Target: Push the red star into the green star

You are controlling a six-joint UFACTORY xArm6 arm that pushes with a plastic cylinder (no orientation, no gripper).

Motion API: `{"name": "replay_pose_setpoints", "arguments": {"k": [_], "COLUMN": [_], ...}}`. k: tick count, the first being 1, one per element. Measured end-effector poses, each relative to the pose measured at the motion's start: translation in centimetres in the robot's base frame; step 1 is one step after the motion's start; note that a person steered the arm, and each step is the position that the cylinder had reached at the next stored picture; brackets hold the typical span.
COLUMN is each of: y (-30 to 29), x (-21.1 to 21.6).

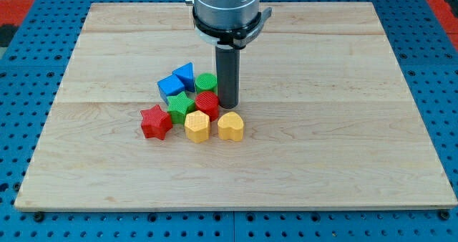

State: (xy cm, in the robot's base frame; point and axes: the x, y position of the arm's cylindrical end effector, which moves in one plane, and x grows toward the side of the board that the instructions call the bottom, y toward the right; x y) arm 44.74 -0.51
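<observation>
My tip (227, 104) stands on the wooden board (343, 127) at the right edge of the block cluster, just beside the red cylinder-like block (207, 104) and apparently touching or nearly touching it; the gap is too fine to tell. There is nothing on this rod to open or close: it is a bare dark rod, holding no block. Its upper part runs into the grey arm housing (227, 6), which is cut off by the view's top.

The green cylinder-like block (206, 83) sits just behind the red one, to the left of the rod, and part of its right side is hidden by the rod. The green star (181, 104) lies to the left of the red round block, pressed in among its neighbours, so its points are hard to make out (I read it as a star mainly from its notched outline). Behind it are two blue blocks, one a cube and one a wedge-like shape further toward the view's top.

The red star (155, 122) lies at the cluster's lower left, just beside the green star, touching it or very nearly. To its right, along the cluster's lower edge, sit a yellow hexagon-like block (197, 125) and a yellow heart (230, 126), side by side. The board rests on a blue perforated table (14, 92).
</observation>
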Motion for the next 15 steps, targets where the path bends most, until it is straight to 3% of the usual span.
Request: {"name": "replay_pose_setpoints", "arguments": {"k": [2,3,4,5,6,7,8,9,10,12,14,15], "y": [0.0,-2.0,-9.6,-15.5,-17.3,-16.1,-16.1,-16.1,-15.4,-12.9,-1.0,1.0], "x": [-10.0,-11.3,-11.2,-8.3,-4.8,5.6,7.0,6.2,2.8,2.8,3.9,3.9]}}
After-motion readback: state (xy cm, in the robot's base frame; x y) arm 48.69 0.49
